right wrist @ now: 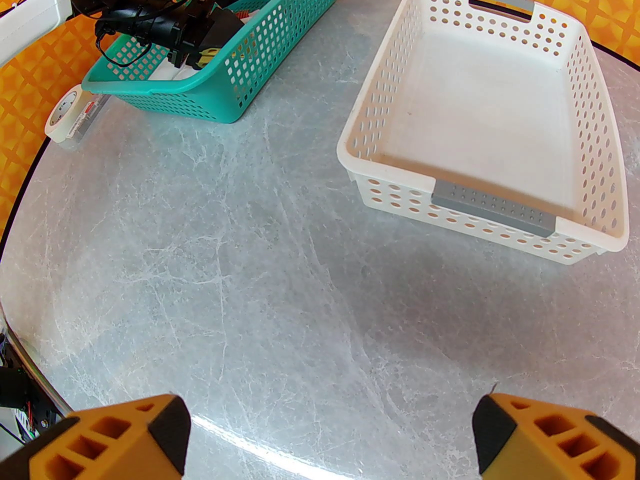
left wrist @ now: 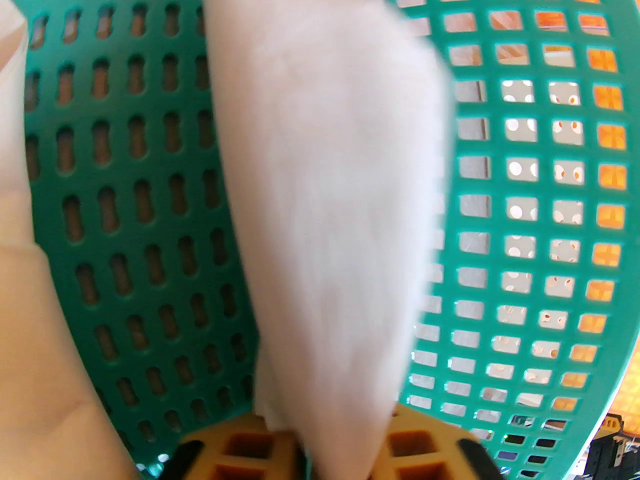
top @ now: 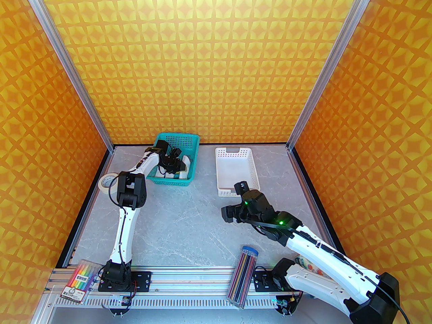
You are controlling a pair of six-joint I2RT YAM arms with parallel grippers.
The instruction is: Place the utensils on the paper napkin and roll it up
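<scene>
My left gripper (top: pixel 175 162) reaches down into the teal basket (top: pixel 189 140) at the back left. In the left wrist view its yellow fingers (left wrist: pixel 240 445) are shut on a white paper napkin (left wrist: pixel 330 168), which stands up, blurred, in front of the basket's wall (left wrist: pixel 525 218). From above, the napkin (top: pixel 186 163) shows as a white flap beside the gripper. More white paper (left wrist: pixel 20 293) lies along the left of that view. My right gripper (top: pixel 233 214) hangs open over bare table, its fingers (right wrist: pixel 125 438) wide apart with nothing between them. The teal-green utensils are hidden.
A white perforated basket (top: pixel 220 167) sits at the back right, its floor (right wrist: pixel 500 118) bare. A roll of tape (top: pixel 107 182) lies left of the teal basket. Along the front rail are a clear case of pencils (top: pixel 243 275) and a marker pack (top: pixel 81 280).
</scene>
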